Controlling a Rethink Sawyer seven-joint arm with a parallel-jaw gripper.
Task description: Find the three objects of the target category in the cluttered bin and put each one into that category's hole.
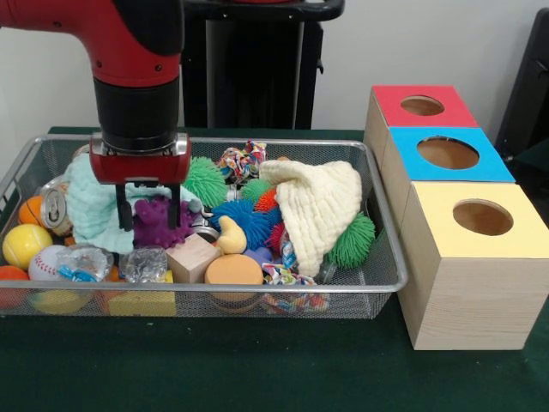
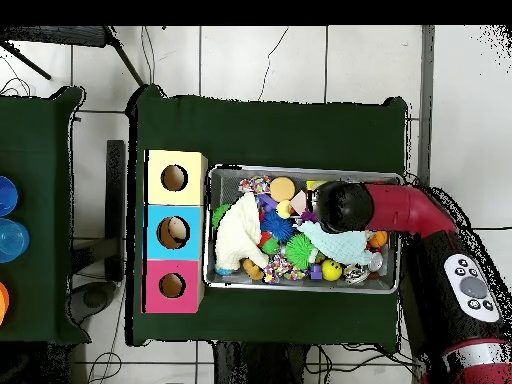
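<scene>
My gripper (image 1: 148, 209) hangs low in the left part of the wire bin (image 1: 386, 225), open, its two black fingers (image 1: 124, 212) straddling a purple knobbly toy (image 1: 160, 223) that lies on a mint cloth (image 1: 90, 206). Whether the fingers touch the toy I cannot tell. From overhead the arm's black head (image 2: 343, 205) covers the gripper and the toy. Right of the bin stand three wooden boxes with a round hole in each top: red (image 1: 450, 116), blue (image 1: 410, 165) and yellow (image 1: 433, 225).
The bin holds a cream knitted cloth (image 1: 317, 206), green spiky balls (image 1: 204, 180), a blue spiky ball (image 1: 244, 221), a rope toy (image 1: 243, 160), a wooden cube (image 1: 192, 257), an orange disc (image 1: 233, 269), a yellow ball (image 1: 26, 246), a baseball (image 1: 45, 262) and a can (image 1: 56, 209).
</scene>
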